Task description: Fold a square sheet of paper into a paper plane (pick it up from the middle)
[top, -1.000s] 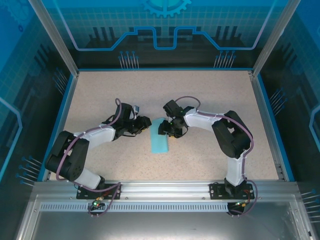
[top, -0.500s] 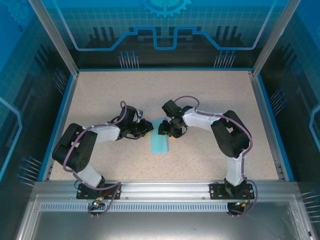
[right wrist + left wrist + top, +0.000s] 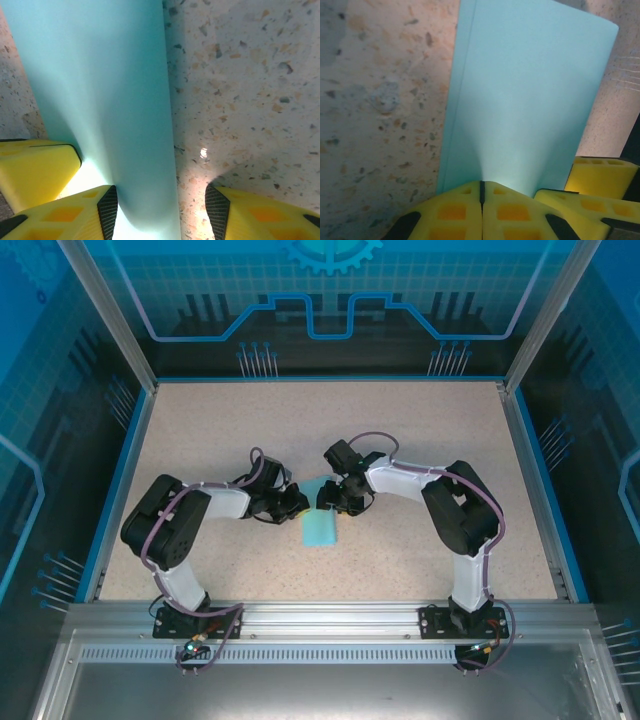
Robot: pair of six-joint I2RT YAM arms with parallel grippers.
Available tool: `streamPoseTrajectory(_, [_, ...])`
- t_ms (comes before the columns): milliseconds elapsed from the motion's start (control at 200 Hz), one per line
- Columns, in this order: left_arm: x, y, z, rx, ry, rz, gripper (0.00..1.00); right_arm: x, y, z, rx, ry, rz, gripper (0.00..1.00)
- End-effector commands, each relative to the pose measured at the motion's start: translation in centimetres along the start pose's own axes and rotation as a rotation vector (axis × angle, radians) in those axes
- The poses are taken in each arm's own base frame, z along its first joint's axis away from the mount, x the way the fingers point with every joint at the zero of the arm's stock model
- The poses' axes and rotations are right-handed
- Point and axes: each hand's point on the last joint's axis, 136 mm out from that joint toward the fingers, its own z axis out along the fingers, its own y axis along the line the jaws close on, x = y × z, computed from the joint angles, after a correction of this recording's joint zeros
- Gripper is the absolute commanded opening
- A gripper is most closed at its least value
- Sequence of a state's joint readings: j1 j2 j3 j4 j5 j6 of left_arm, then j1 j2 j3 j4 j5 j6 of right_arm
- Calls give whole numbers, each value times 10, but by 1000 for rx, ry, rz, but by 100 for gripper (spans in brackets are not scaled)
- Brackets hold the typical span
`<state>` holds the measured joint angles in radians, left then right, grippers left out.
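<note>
The square sheet of paper [image 3: 320, 528] lies mid-table [image 3: 420, 440], between the two arms. It looks folded lengthwise into a narrow strip: the L wrist cam shows a 2nd layer's edge running along one side.

Its near end rests flat and free, pointing toward the arm bases. Around the middle of its length both grippers crowd in.
- L gripper [image 3: 481, 194]: jaws pressed together w/ the paper pinched in the seam; the sheet rises in a slight tent toward the pads.
- R gripper [image 3: 161, 200]: jaws apart, straddling the strip's long edge. One finger sits over the paper, the other over bare table; nothing held.

Each wrist cam also catches a yellow finger of the other gripper just beside its own.

Risks from here:
- The pinch is near the middle of the strip's length, so a lift would prob. leave the free ends drooping and could open the fold.
- The pinch may hold the top layer only (can't tell), in which case the layers would separate.
- If the R jaws shut on the edge, it could crumple.
- The fingers are v. close, so a small sideways move could knock them together or tear the thin sheet.
</note>
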<state>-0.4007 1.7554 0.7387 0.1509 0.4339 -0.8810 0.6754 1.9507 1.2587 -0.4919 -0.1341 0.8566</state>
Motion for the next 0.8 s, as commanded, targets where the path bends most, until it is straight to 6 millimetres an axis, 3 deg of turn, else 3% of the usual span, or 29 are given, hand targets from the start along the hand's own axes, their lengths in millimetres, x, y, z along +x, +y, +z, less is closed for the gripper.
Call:
streamPoseTrajectory(0, [2,11,7,-50,13,12,5,9,-10,7,45,25,1,55])
streamPoseTrajectory(305, [7,24,11,-81,27,15,5,-17,19,-51,-168,-109,-52,59])
streamPoseTrajectory(365, [7,24,10,-82,26,17,5,-16,25,-56,-229,-110,-69,54])
streamPoseTrajectory(415, [7,25,10,-88,26,21,5,-16,32,-60,-284,-113,-82,42])
streamPoseTrajectory(535, [7,25,9,-89,25,25,5,-12,47,-53,-403,-64,-107,19])
streamPoseTrajectory(600, [6,24,10,-89,25,25,5,-11,51,-47,-432,-43,-107,11])
streamPoseTrajectory(795, [7,24,9,-92,28,29,6,-9,43,-28,-439,-19,-82,8])
